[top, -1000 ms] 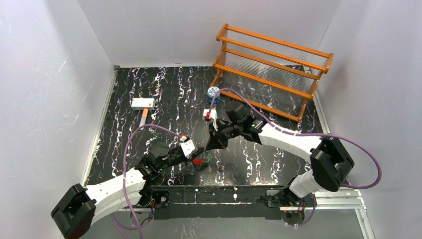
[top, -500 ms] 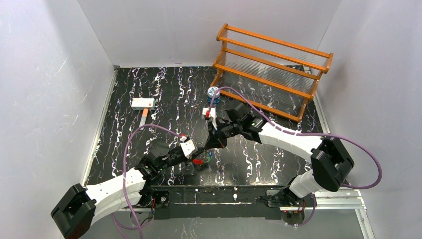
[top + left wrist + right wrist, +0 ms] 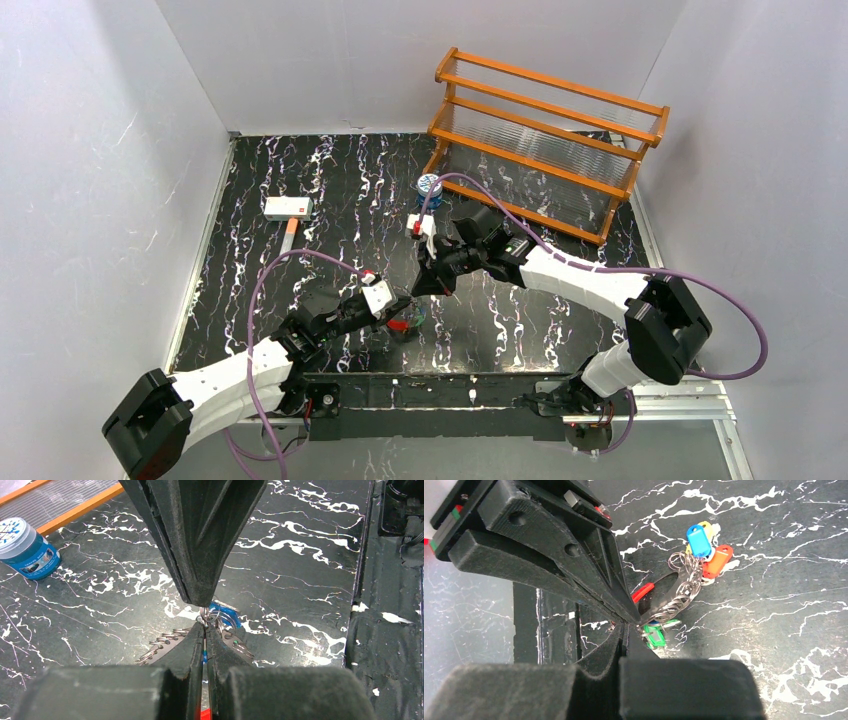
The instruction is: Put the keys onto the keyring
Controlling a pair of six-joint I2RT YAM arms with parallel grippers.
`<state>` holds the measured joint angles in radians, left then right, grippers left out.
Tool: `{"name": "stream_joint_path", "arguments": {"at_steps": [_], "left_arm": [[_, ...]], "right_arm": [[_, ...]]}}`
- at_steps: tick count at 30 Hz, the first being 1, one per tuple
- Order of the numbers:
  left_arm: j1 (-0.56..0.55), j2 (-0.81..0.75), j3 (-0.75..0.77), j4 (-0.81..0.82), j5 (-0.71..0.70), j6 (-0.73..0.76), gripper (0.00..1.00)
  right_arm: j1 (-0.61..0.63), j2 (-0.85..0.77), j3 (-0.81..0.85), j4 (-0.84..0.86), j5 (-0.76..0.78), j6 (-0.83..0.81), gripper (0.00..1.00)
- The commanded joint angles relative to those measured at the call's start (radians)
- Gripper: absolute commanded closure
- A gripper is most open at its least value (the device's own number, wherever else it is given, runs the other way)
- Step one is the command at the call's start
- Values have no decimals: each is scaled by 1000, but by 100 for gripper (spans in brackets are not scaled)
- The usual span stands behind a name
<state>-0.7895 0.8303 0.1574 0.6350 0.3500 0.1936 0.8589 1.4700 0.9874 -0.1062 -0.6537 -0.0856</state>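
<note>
Robot test cell in a lab, as I see it from my remote station

I'm working inside a boxed stall. Plain white panel walls [image 3: 100, 150] close in a black bench with a white-veined marble print [image 3: 330, 180], and a black-wrapped rail [image 3: 680, 408] runs along its near edge. Two white-and-black robot arms, left [image 3: 230, 375] and right [image 3: 580, 275], are bolted there side by side, with a purple cable [image 3: 765, 340] looping loose off the right one. An orange wooden rack with clear ribbed shelves [image 3: 545, 140] stands at the back like a staged prop.
</note>
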Motion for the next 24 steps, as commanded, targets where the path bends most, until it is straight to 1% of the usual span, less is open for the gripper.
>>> {"name": "stream_joint_path", "arguments": {"at_steps": [1, 24], "left_arm": [[-4, -9, 2, 32, 9, -6, 100], [-4, -40, -15, 41, -18, -36, 100]], "right_arm": [[4, -21, 6, 6, 46, -14, 99], [2, -75, -57, 17, 113, -17, 99]]}}
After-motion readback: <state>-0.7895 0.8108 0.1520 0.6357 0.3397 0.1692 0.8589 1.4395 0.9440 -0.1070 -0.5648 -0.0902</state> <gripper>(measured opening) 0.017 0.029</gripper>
